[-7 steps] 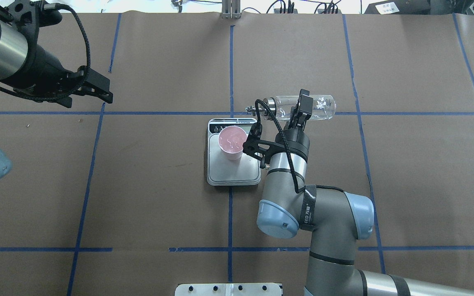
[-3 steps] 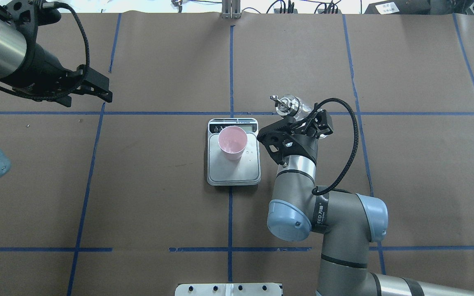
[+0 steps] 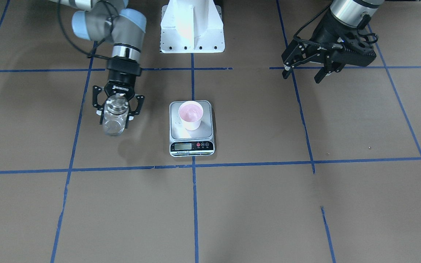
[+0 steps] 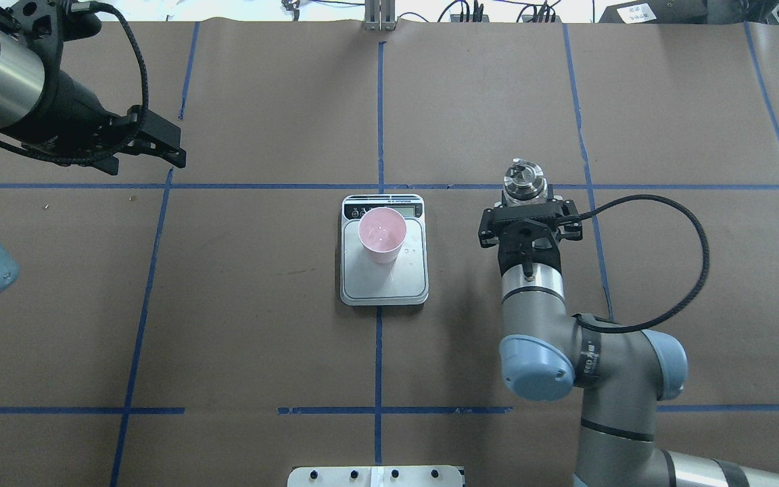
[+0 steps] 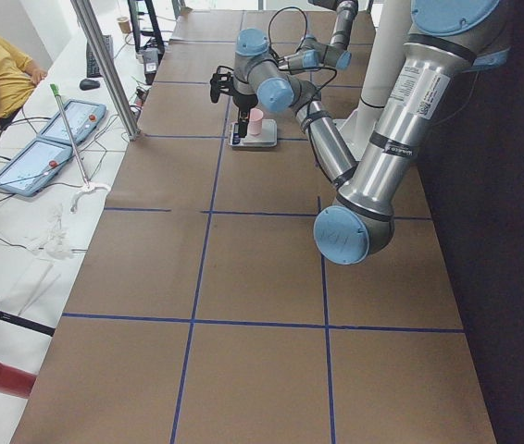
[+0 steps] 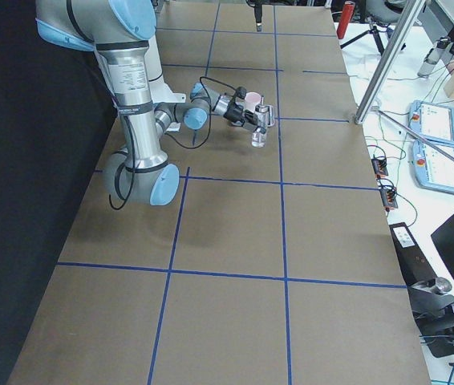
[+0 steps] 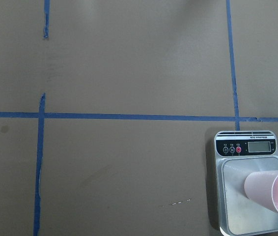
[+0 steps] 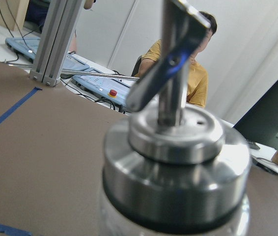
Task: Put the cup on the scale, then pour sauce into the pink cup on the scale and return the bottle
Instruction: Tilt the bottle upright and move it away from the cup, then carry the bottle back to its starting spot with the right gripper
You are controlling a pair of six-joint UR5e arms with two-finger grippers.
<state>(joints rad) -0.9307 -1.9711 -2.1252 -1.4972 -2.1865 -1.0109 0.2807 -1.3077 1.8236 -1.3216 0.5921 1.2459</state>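
Right gripper [image 4: 525, 203], right of centre in the overhead view: jaws clamped on the upright bottle [image 4: 523, 179], spout cap uppermost, clear of the scale [image 4: 384, 287] and to its right. Left gripper [image 4: 174, 150], upper left of that view: jaws apart, empty. Cup [image 4: 381, 235]: upright on the scale's platform, mid-frame on the bench [image 4: 261, 338].
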